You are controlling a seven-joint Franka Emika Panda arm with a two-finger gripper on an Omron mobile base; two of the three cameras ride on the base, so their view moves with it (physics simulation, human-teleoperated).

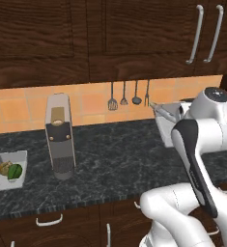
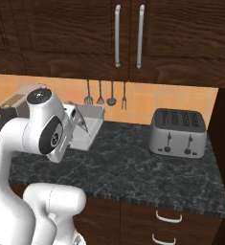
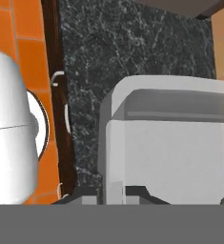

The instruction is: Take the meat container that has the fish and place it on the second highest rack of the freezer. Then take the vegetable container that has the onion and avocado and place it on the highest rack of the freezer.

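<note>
I saw the white meat container (image 2: 87, 127) lifted above the dark marble surface (image 2: 147, 172), tilted, near the tiled back wall. In the left base view the same container (image 1: 167, 126) was partly hidden behind the white arm. A thin silvery fish (image 2: 80, 120) lay along its rim as far as I could tell. In the hand view the container (image 3: 166, 138) was very close in front of the camera, its wall rising directly from the dark fingertips (image 3: 137, 193). The gripper (image 3: 114, 195) was pressed together on the edge of this container and pinched it.

The vegetable container (image 1: 7, 169) stood far at the left end of the surface, with a tan onion (image 1: 5, 167) and a green avocado (image 1: 15, 171) inside, touching each other. Near it stood a tall grey coffee machine (image 1: 60, 137). On the wall hung four dark utensils (image 1: 129, 96). At the right a silver toaster (image 2: 177, 132) stood on the surface, well apart from the meat container. Dark wood cabinets (image 2: 133, 33) with grey handles were above.
</note>
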